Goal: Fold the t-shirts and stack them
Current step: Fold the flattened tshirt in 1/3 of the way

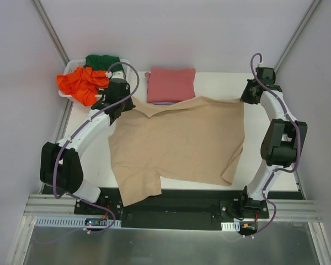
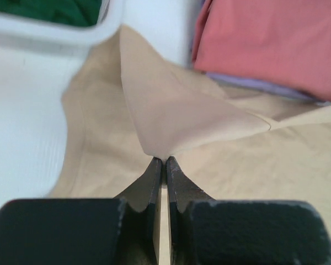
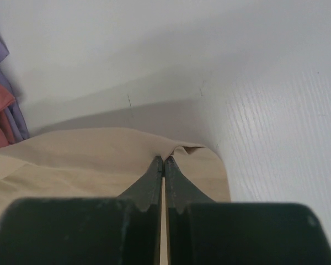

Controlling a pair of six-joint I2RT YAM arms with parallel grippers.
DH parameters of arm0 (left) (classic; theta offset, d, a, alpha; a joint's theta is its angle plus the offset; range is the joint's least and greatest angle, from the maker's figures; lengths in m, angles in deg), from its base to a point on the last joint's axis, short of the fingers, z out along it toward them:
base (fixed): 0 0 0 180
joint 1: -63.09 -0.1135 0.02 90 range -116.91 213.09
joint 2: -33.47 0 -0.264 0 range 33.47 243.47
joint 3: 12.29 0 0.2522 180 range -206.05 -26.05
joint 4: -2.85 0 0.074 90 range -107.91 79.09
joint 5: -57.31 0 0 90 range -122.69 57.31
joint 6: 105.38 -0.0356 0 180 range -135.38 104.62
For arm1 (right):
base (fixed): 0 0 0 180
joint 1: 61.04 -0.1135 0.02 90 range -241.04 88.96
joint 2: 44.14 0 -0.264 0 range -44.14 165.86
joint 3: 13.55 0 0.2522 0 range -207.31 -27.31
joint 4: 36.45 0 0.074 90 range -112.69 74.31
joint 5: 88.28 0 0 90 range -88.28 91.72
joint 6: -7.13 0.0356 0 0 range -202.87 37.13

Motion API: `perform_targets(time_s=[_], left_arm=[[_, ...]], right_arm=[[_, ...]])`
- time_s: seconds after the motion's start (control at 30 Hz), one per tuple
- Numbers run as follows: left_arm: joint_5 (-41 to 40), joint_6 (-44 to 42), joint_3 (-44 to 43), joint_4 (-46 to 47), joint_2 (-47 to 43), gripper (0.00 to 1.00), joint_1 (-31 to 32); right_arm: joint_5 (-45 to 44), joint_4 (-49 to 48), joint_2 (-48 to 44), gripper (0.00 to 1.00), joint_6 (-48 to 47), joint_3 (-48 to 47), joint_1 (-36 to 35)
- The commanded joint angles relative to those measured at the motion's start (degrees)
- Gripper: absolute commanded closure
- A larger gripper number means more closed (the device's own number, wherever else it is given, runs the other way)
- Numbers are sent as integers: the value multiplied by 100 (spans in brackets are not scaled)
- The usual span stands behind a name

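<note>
Pinching the tan t-shirt at its two far corners with left claw and right claw, both squeezed shut. Spread on the counter, reaching from both toward the near edge.

The left arm and right arm match: slim white tubes joined by chunky black housings. A purple cable runs along each one, bulging out in loops. Each sits on a black base. The left gripper and right gripper have matte black fingers narrowing to thin tips, with pale scuffs on the blocks behind.
</note>
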Motion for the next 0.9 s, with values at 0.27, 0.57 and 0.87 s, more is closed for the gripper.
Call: perform_targets(time_s=[0.27,0.57,0.87], left_arm=[[210,1403,818,-1462,-1563,100,378],[281,1826,1214,-1797,-2003,100,378],[193,1905,1434,-1902,-1994,100,378]], right_arm=[[-6,690,-631,100,-519,70,72],[-49,926,-852,100,-1012,378,116],[-357,1532,-861,100,-1232,730,142]])
